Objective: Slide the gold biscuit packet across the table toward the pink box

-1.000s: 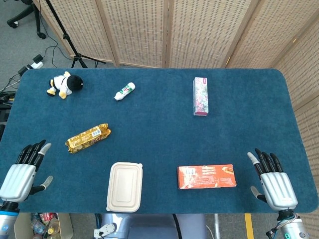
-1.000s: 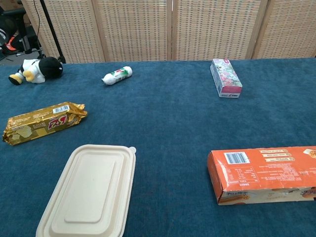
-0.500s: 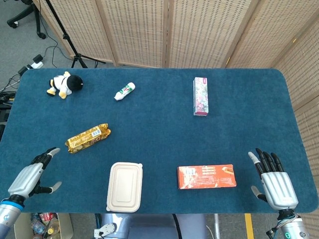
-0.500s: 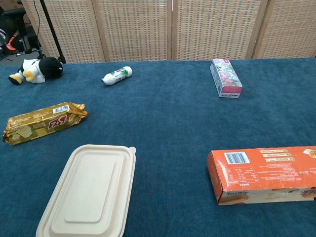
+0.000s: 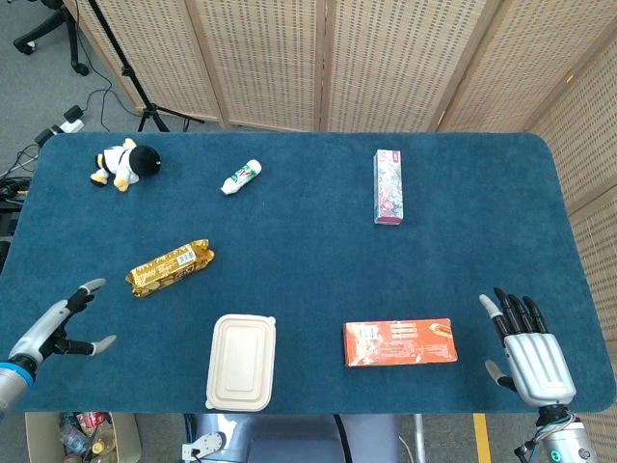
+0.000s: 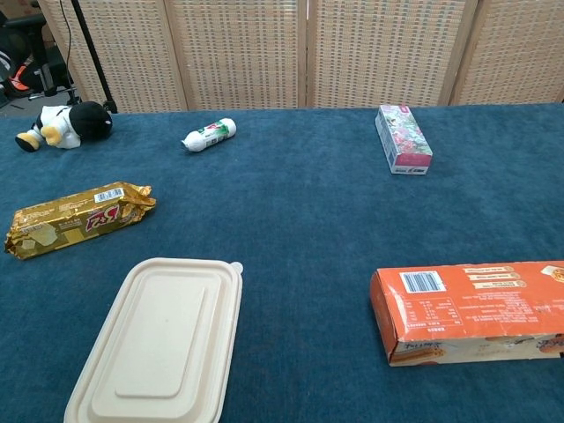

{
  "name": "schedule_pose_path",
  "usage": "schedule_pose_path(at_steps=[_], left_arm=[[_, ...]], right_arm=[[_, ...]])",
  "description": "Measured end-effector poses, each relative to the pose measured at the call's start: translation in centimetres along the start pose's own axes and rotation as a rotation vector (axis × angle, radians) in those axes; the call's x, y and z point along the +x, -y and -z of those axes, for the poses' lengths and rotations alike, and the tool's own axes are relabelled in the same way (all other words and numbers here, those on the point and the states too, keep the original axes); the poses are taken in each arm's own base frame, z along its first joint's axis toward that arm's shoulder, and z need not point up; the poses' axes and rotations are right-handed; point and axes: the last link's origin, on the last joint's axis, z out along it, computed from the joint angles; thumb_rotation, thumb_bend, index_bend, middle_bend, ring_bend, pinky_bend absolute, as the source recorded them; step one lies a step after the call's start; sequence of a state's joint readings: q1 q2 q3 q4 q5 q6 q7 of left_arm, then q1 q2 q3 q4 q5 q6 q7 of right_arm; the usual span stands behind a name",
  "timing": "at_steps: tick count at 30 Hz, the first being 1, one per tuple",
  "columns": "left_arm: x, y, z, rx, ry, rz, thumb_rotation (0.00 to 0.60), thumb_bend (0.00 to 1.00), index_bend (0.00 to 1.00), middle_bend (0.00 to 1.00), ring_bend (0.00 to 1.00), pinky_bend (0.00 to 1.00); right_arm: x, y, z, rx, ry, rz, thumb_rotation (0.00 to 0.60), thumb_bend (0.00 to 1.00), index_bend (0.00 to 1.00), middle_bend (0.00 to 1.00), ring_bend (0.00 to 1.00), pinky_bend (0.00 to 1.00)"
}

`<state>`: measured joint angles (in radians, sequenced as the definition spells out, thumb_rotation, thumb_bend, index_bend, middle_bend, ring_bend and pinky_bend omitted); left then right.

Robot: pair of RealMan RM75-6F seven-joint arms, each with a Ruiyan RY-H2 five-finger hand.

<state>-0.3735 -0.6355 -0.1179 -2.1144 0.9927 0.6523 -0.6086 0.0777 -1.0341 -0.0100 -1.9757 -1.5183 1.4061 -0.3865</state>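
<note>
Approach step: bring your spread, empty left hand [image 5: 55, 328] behind the crinkled gold foil biscuit packet [image 5: 170, 267], then push it toward the pink floral cardboard box [image 5: 388, 186]

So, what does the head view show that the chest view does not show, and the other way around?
Only the head view shows the two hands: the left hand near the table's left front edge, fingers apart and holding nothing, and the right hand at the right front, open too.

Only the chest view shows the barcode end of the orange box up close.

Both show the gold biscuit packet, the pink box, the beige lidded container, the small white bottle and the penguin plush toy on the blue table.
</note>
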Motion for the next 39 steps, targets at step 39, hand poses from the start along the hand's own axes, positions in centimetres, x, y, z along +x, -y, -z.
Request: schedule_pose_path(at_steps=[39], left_arm=[[0.8, 0.8, -6.5, -0.014, -0.086, 0.803, 0.600, 0.30, 0.00, 0.00, 0.00, 0.00]], right_arm=[[0.0, 0.1, 0.1, 0.008, -0.002, -0.002, 0.600, 0.26, 0.01, 0.00, 0.00, 0.00]])
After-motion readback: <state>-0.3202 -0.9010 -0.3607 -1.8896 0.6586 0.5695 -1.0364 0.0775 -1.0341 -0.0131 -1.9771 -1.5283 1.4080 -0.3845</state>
